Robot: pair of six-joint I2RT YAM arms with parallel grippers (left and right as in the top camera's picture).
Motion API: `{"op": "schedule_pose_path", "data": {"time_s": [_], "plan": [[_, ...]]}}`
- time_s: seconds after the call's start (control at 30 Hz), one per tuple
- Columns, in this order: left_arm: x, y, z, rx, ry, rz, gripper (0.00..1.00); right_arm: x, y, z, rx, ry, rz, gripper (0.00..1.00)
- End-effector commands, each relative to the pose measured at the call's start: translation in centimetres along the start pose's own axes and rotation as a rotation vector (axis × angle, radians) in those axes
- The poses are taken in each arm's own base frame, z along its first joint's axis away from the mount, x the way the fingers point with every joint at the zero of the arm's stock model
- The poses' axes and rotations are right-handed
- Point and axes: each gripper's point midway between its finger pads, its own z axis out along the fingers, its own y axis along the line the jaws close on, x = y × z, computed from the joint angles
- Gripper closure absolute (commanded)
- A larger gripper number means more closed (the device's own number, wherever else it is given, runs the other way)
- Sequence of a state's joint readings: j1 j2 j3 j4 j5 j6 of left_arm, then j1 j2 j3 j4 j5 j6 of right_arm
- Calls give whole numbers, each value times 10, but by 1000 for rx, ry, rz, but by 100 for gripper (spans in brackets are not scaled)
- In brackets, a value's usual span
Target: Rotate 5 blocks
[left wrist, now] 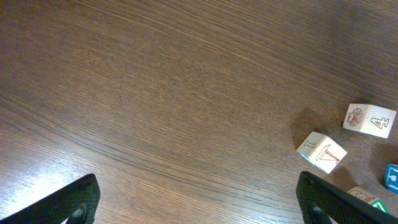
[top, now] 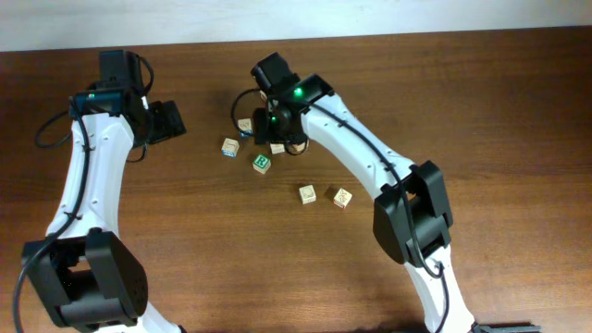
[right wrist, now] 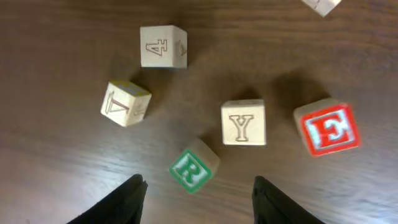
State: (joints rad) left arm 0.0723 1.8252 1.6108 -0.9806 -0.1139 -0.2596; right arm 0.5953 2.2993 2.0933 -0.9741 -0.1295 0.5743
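In the right wrist view, six pale-wood blocks lie on the table. They are a green "R" block (right wrist: 193,165), a red "E" block (right wrist: 328,127), a "Y" block (right wrist: 244,122), a "4" block (right wrist: 163,46), a tilted tan block (right wrist: 125,103) and one cut off at the top edge. My right gripper (right wrist: 199,205) hangs open over them. The R block lies just ahead of the gap and nothing is between the fingers. From overhead, the right gripper (top: 275,129) covers part of the cluster, with the R block (top: 262,164) beside it. My left gripper (top: 167,120) stands wide open and empty to the left.
Two more tan blocks (top: 307,194) (top: 342,197) lie to the right of the cluster. A block with a blue side (top: 229,146) sits at the cluster's left. The left wrist view shows mostly bare wood (left wrist: 155,93), with the "4" block (left wrist: 369,119) at its right edge.
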Motion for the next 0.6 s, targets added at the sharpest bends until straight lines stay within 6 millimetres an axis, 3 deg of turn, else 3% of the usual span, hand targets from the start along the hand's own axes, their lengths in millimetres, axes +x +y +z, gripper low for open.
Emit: {"op": "schedule_pose_path", "data": {"time_s": [0.0,0.47,0.57], "plan": [[-4,1,0,-12,-8,-16,1,11,0,17,110,-56,118,40],[-4,1,0,-12,-8,-16,1,30,-9,64,228,-67,174,38],[-4,1,0,-12,-8,-16,1,35,-11,73,229,-41,175,44]]}}
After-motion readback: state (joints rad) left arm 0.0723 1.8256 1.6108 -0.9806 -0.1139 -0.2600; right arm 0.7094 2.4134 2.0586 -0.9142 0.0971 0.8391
